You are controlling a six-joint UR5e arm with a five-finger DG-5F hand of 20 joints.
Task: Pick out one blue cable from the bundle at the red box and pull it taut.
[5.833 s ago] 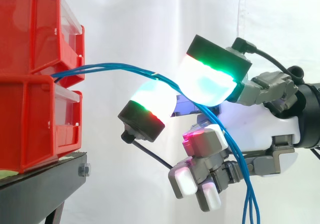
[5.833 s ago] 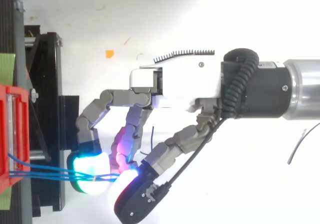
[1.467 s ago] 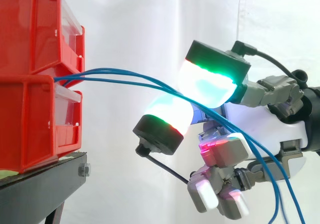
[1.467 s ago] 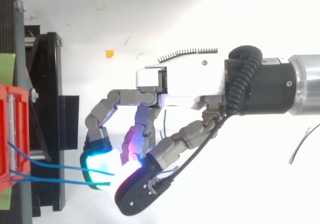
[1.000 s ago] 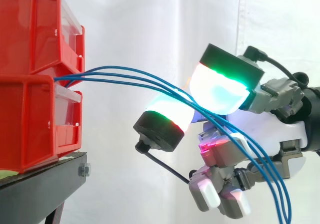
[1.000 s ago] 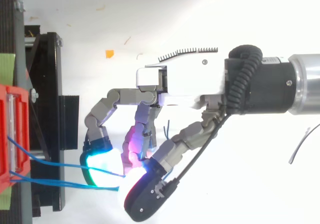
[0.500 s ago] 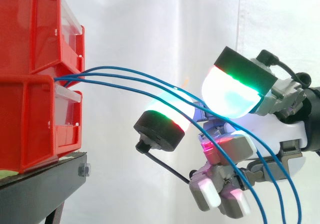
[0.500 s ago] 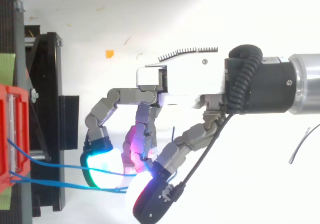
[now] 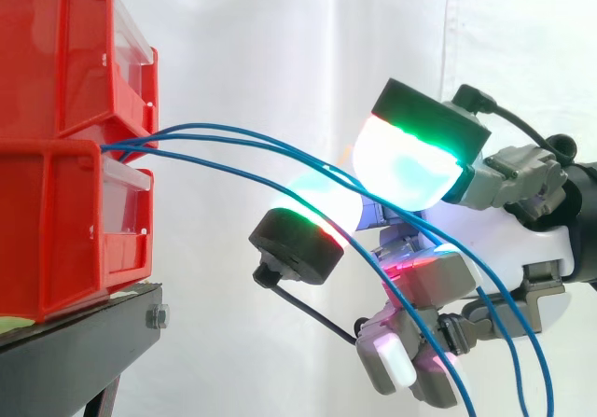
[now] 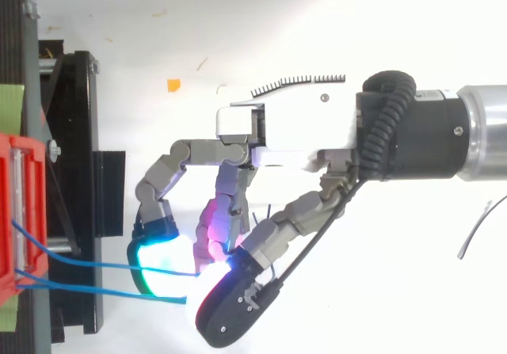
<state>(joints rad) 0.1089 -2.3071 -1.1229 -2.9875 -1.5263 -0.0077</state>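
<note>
Several blue cables leave the gap between the stacked red bins and arc rightward to my hand. Two of them run between the thumb's glowing pad above and a curled finger's pad below. The lowest one crosses in front of that finger and drops loose. All of them sag toward the bottom right, none taut. From above, two cables lead from the bins into the pinch of the hand.
The bins rest on a black stand at the left, also seen from above. A small orange scrap and a thin grey wire lie on the white floor. A white curtain hangs behind.
The thumb moved down and to the right over the cables half a second ago. It has now come back slightly up and to the left over them. The cables have spread apart and sag more.
</note>
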